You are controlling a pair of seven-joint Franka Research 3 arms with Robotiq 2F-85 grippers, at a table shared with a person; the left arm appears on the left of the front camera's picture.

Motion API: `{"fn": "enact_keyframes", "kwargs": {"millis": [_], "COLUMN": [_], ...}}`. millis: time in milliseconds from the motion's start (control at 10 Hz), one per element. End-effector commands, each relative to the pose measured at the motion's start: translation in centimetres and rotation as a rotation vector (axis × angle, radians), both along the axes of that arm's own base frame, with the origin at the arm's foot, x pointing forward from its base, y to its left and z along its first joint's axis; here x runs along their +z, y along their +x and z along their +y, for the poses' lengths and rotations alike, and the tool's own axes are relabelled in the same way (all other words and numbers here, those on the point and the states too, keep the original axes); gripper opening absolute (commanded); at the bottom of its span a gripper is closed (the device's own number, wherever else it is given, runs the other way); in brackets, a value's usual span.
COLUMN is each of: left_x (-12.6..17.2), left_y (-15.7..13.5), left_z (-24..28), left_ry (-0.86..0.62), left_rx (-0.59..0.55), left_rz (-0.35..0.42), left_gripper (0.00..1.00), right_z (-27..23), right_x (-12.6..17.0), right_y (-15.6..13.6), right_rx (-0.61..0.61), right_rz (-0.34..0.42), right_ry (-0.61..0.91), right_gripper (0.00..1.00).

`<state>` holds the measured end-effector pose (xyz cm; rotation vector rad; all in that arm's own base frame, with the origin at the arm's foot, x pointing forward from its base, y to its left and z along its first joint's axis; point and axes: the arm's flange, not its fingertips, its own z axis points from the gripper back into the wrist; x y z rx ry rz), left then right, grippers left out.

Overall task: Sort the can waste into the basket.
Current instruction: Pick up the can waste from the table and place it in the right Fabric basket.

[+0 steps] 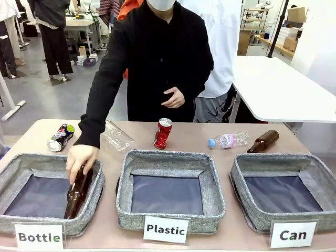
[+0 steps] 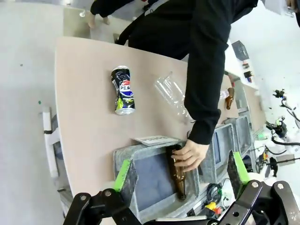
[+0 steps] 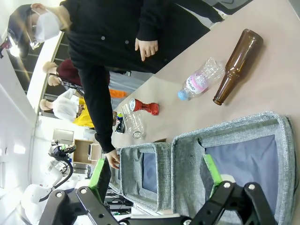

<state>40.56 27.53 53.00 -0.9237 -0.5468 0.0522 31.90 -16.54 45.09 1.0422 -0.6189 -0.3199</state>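
Left wrist view: the left hand (image 2: 180, 168) hangs spread and empty above a bin (image 2: 140, 152) where a person's hand (image 2: 191, 153) grips a brown bottle (image 2: 178, 180). The black can (image 2: 123, 90) lies beyond on the surface (image 2: 84, 122). The right hand (image 3: 156, 172), also spread, hovers over the basket (image 3: 262, 123), with the red can (image 3: 144, 107) farther out. No can is sorted yet, I'd say. Next comes reaching out and closing on one.

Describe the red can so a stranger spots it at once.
On the tan table, look just behind the middle bin, labelled Plastic. The red can stands there, pinched at the waist. Its neighbours are clear bottles; the other can is black.
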Motion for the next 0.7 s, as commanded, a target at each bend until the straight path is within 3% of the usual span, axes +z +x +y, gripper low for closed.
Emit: {"fn": "enact_keyframes", "kwargs": {"millis": [0, 300, 600], "left_x": [0.5, 0.7, 0.1], "left_y": [-0.6, 0.6, 2.7], "left_z": [-1.3, -5.3, -16.9], "left_ry": [0.028, 0.056, 0.192], "left_rx": [0.0, -0.03, -0.122], "left_rz": [-0.033, -0.041, -0.111], "left_gripper": [1.0, 1.0, 1.0], "right_z": [-0.1, -0.1, -0.1], "right_x": [-0.1, -0.1, -0.1], "right_y": [0.4, 0.4, 0.4], "right_rx": [0.001, 0.001, 0.001], "right_rz": [-0.036, -0.036, -0.036], "right_ry": [0.011, 0.011, 0.011], "right_gripper": [1.0, 1.0, 1.0]}}
